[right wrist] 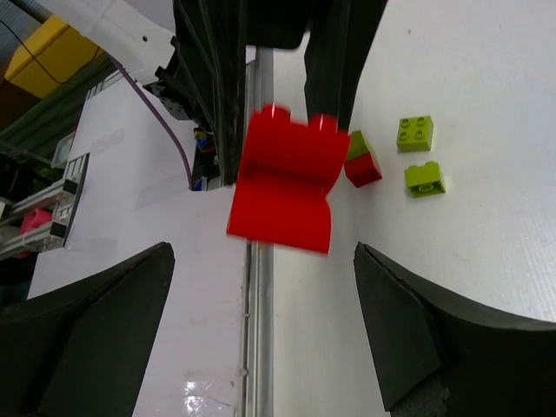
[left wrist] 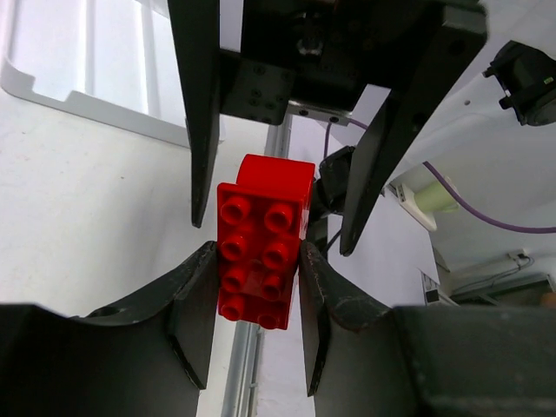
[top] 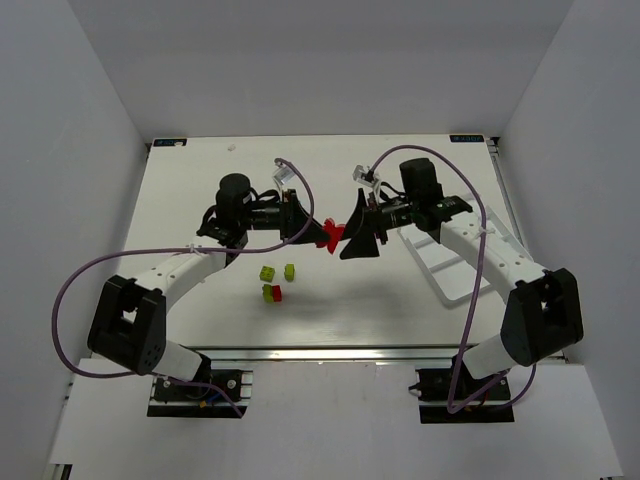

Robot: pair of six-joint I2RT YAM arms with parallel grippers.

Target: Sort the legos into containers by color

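Clamping a red lego (left wrist: 261, 243) mid-air, left fingers (left wrist: 187, 313) face wide-spread, empty right fingers (right wrist: 104, 321). Sorting looks early: other legos (top: 267, 272) lie loose toward the bench's (top: 200, 180) front edge; tray (top: 455, 285) contents hidden.

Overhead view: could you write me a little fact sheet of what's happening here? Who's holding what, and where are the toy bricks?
left gripper: shut on a red brick, held out between the two arms
right gripper: wide open, facing the red brick, not touching it
green bricks: two, loose on the table, near the left arm
green-and-red pair: one green and one red brick touching, just nearer than the loose green ones
tray: white, on the right, partly hidden under the right arm
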